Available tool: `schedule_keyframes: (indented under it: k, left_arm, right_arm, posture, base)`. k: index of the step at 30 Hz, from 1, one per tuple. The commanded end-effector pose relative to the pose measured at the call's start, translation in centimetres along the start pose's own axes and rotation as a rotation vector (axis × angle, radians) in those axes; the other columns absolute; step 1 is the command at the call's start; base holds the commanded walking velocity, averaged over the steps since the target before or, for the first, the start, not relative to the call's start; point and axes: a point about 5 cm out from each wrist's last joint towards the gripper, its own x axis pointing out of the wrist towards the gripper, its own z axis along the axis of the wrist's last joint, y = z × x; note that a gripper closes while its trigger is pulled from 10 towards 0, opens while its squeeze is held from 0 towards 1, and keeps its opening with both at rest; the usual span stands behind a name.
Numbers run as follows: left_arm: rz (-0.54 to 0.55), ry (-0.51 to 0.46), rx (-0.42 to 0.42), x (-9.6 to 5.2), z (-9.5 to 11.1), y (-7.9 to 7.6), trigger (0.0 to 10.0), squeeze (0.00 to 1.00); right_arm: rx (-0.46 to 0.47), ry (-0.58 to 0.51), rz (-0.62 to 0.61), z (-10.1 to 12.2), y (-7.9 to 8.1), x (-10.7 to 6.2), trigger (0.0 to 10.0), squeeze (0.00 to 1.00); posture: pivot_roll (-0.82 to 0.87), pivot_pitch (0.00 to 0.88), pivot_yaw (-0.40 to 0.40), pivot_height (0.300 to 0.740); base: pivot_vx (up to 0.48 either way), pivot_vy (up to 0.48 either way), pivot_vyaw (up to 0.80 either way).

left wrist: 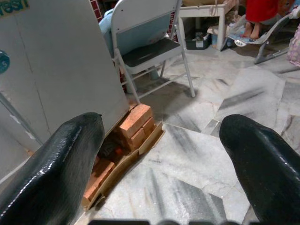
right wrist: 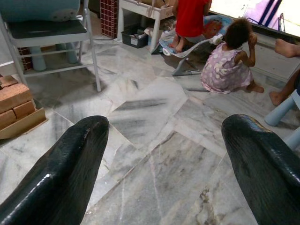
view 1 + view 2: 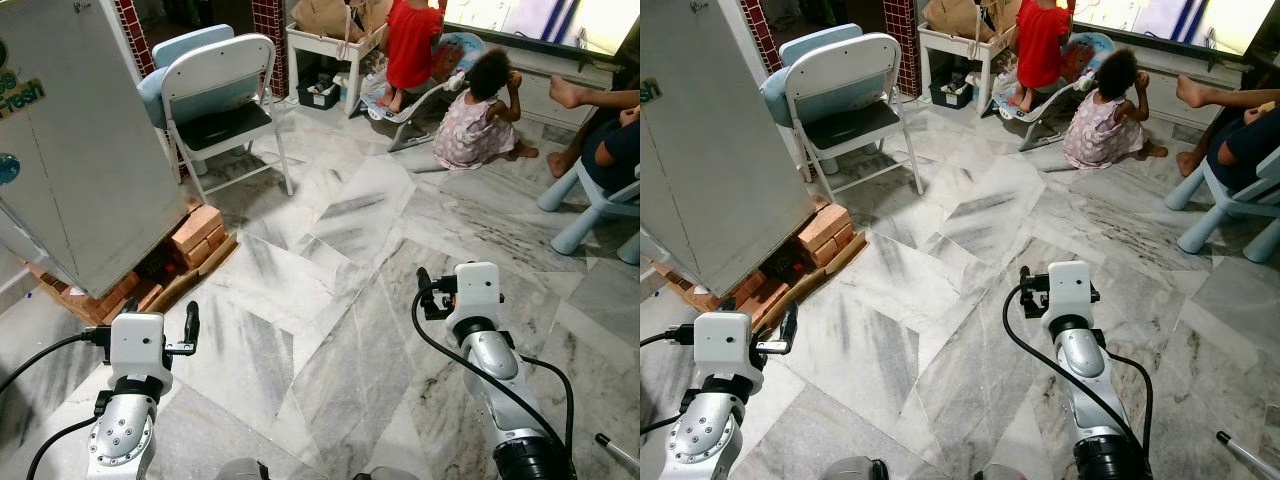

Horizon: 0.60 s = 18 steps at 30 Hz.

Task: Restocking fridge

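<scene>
The fridge [image 3: 80,150] is a tall pale grey cabinet at the left, its door closed, raised on red bricks [image 3: 195,235] and a wooden board. My left gripper [image 3: 160,318] hovers high over the marble floor just right of the fridge's near corner. It is open, with nothing between its fingers [image 1: 61,168]. My right gripper [image 2: 164,164] is held over bare floor further right, also open and empty. No food item is in either gripper.
A folding chair and a blue plastic chair stand behind the fridge corner. A white table [image 3: 325,45] with a paper bag is at the back. A child in red [image 3: 412,45], a seated child [image 3: 475,115] and a person on a blue chair [image 3: 610,150] occupy the far right.
</scene>
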Motion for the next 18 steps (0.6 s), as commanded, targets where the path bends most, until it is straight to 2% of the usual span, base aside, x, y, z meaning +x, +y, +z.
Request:
schedule_keyframes:
  k: [1,8,10,12,18]
  left_arm:
    - [0.256,-0.109,-0.118,-0.5,7.7,2.1,10.0,0.00]
    - [0.256,-0.109,-0.118,-0.5,7.7,2.1,10.0,0.00]
    - [0.276,-0.092,-0.093,-1.5,5.8,2.0,10.0,0.00]
    - [0.288,-0.086,-0.066,-1.7,5.1,2.1,10.0,0.00]
    - [0.280,-0.103,-0.042,-1.5,5.4,2.5,10.0,0.00]
  right_arm:
    - [0.124,-0.167,0.328,9.0,6.3,3.1,10.0,0.00]
    - [0.124,-0.167,0.328,9.0,6.3,3.1,10.0,0.00]
    - [0.114,-0.153,0.327,8.3,4.9,3.1,10.0,0.00]
    - [0.109,-0.146,0.322,8.0,4.4,3.3,10.0,0.00]
    - [0.098,-0.179,0.371,8.9,5.3,3.5,10.0,0.00]
  posture:
    - [0.19,0.000,-0.122,0.740]
    - [0.19,0.000,-0.122,0.740]
    - [0.19,0.000,-0.126,0.740]
    - [0.19,0.000,-0.126,0.740]
    - [0.17,0.000,-0.111,0.740]
  base:
    - [0.000,0.000,0.00]
    - [0.000,0.000,0.00]
    - [0.000,0.000,0.00]
    - [0.000,0.000,0.00]
    - [0.000,0.000,0.00]
